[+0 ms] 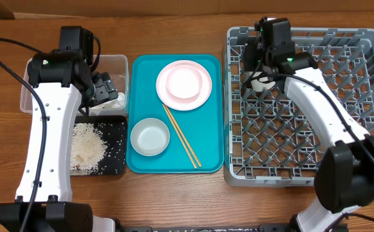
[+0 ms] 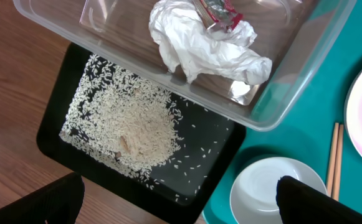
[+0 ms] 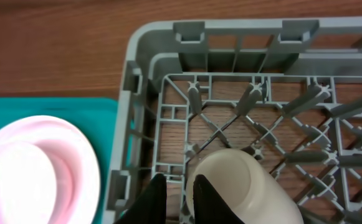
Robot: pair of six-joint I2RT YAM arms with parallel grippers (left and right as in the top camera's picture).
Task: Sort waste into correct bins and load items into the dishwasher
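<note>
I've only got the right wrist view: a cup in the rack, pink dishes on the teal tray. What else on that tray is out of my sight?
Observer: A white bowl sits in the near-left part of the teal tray.
Operator: Anything beside it?
Observer: Two chopsticks lie diagonally just right of it.
Operator: Where's the rice?
Observer: The rice lies spread in the black tray.

Overhead, the right hand [image 1: 257,67] hides most of the cup [image 1: 262,84] in the rack [image 1: 367,96]; the wrist view's bottom edge cuts it off.
</note>
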